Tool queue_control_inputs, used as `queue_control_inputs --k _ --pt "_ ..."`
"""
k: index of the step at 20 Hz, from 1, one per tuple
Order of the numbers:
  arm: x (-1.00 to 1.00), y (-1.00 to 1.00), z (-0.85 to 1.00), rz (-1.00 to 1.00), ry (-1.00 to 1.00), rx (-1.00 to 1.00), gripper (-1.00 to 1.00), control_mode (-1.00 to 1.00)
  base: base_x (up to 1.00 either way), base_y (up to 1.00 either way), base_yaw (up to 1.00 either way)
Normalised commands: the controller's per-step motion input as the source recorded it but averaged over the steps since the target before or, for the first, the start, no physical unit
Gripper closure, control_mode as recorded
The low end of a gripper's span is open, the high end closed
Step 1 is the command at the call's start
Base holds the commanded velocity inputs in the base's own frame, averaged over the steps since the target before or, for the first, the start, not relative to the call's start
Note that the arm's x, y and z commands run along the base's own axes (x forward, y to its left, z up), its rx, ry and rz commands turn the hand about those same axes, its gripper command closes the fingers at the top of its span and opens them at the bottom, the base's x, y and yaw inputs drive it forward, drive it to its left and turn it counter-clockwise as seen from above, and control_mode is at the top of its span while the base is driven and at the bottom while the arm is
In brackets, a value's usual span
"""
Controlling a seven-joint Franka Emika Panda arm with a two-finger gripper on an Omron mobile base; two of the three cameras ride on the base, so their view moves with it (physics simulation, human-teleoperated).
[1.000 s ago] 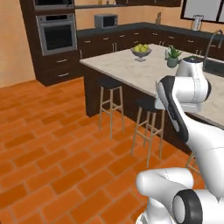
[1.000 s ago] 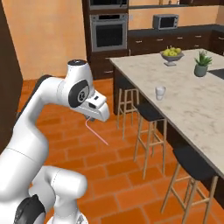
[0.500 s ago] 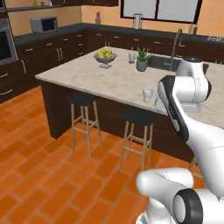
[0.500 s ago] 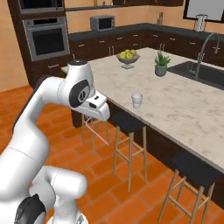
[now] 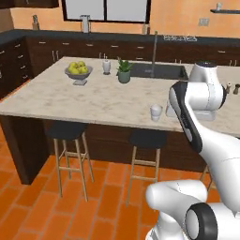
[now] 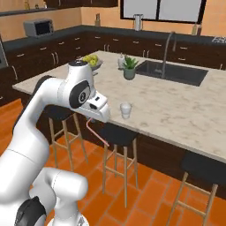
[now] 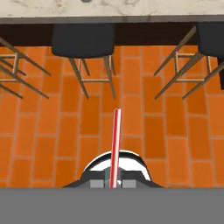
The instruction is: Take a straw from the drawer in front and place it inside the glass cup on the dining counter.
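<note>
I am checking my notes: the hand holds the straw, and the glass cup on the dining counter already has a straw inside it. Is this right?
Not quite. The hand does hold the straw, but the glass cup on the dining counter has no straw inside it, as the right base view shows.

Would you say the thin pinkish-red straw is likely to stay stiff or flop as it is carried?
The thin pinkish-red straw juts out straight and unsagging from the shut gripper, so probably stiff and light. Being slim and round, it might slip or rotate.
</note>
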Motion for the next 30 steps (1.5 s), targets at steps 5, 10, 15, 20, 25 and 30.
queue_control_inputs --k 5,10,15,20,25,30 --pt "0.0 0.0 0.0 0.0 0.0 0.0 1.0 1.0 0.88 0.42 -0.44" --pt "0.0 0.0 0.0 0.0 0.0 0.0 1.0 1.0 1.0 0.01 -0.19" --pt "0.0 0.0 0.0 0.0 0.0 0.0 1.0 1.0 0.95 0.22 -0.18" --pt "-0.04 0.16 0.72 -0.13 -0.2 0.18 1.0 -1.0 0.0 0.0 0.0" --pt "-0.31 0.0 0.61 -0.05 -0.26 0.38 1.0 -1.0 0.0 0.0 0.0" --pt "0.03 0.06 0.0 -0.09 -0.03 0.38 1.0 -1.0 0.0 0.0 0.0"
